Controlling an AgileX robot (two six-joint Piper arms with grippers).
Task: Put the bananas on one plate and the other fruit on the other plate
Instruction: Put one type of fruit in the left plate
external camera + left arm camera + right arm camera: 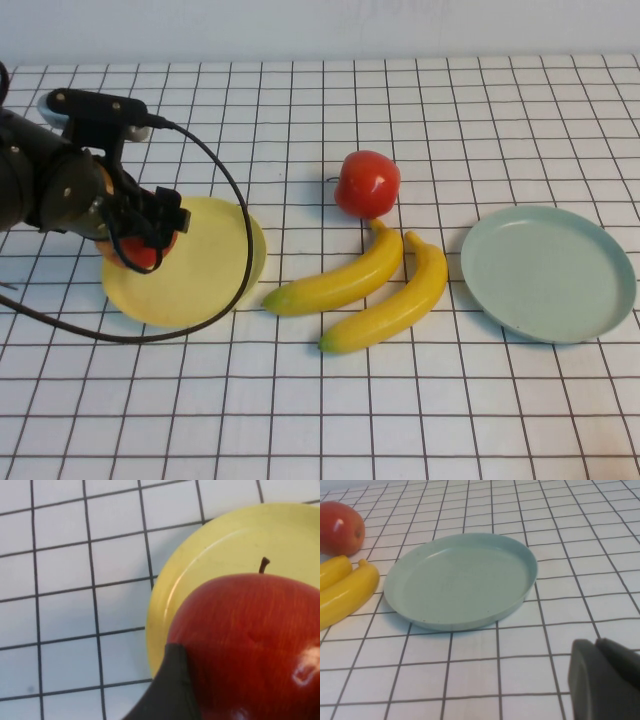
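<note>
Two bananas are seen lying side by side on the gridded tabletop, between the two plates, touching each other along their length; greenish tips point toward the near-left. A red apple sits just behind the bananas, touching or nearly touching the upper end of one. The pale blue-green plate lies to the right of the bananas, close to them but apart, with nothing on it. The pale yellow plate lies to the left of the bananas, its rim near the tip of the nearer banana.

A second red apple is held over the left edge of the yellow plate by the left pincer, whose jaws are spread wide around the fruit. In the left wrist view this apple is seen stem up, with one dark finger against its side and the yellow plate below it. Whether the apple rests on the plate cannot be told.

The right pincer is seen only in the right wrist view, closed with nothing held, above the tabletop near the blue-green plate.
</note>
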